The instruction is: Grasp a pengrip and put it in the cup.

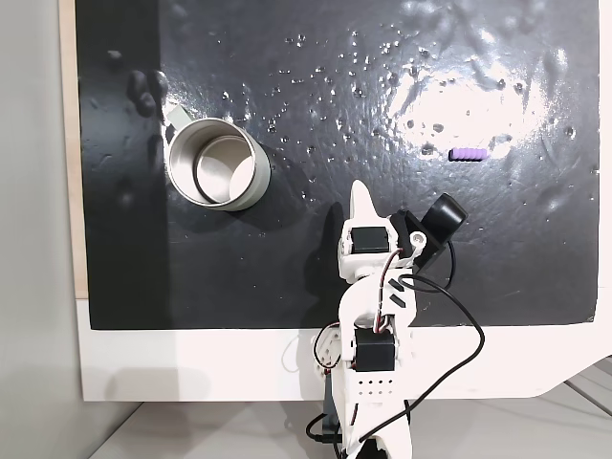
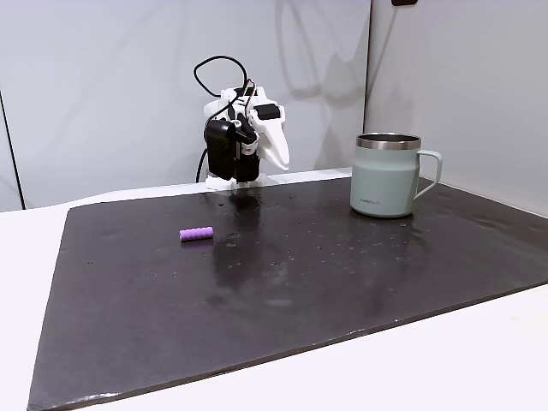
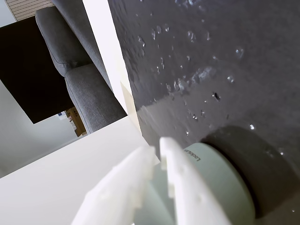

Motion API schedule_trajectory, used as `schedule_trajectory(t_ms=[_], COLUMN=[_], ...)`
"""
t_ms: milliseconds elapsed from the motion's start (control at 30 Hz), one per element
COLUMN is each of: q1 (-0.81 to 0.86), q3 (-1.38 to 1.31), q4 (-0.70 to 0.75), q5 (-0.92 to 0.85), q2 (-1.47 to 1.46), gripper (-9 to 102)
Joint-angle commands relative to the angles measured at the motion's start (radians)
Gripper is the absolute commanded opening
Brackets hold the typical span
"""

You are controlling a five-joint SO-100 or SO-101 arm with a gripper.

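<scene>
Fingers (image 3: 157,152) of white plastic fill the bottom of the wrist view, their tips drawn nearly together with only a thin slit between them and nothing held. Just past the tips in that view stands the cup (image 3: 220,187), its pale side wall bearing small printed lettering, on a dark mat (image 3: 211,56) speckled with shiny spots; beyond the mat's edge lie a strip of white worktop (image 3: 56,173) and a grey upholstered seat (image 3: 79,70). From above, in a fixed view, the arm is folded low at the near edge of the mat (image 1: 316,105), the gripper (image 1: 360,196) pointing away from its base with its white tip over the dark surface. The cup (image 1: 251,186) stands upright to the left of the gripper in this view, well apart from it, its small handle at the upper left of its rim. The pengrip (image 1: 469,153) lies on its side on the mat to the upper right of the gripper, also well apart from it and far from the cup. In a fixed view from the opposite side, the pengrip (image 2: 196,233) lies at the left, the cup (image 2: 390,175) at the right with its handle turned right, and the arm (image 2: 231,145) sits folded behind them against a pale wall (image 2: 103,86).
</scene>
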Motion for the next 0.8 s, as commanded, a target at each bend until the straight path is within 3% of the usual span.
schedule_trajectory(t_ms=[0,467,767], q1=[-0.015,-0.023,0.006], q3=[0.055,0.054,-0.161], q4=[-0.011,-0.017,0.054], q5=[-0.014,-0.051,-0.081], q2=[0.012,0.012,0.012], gripper=[0,0,0])
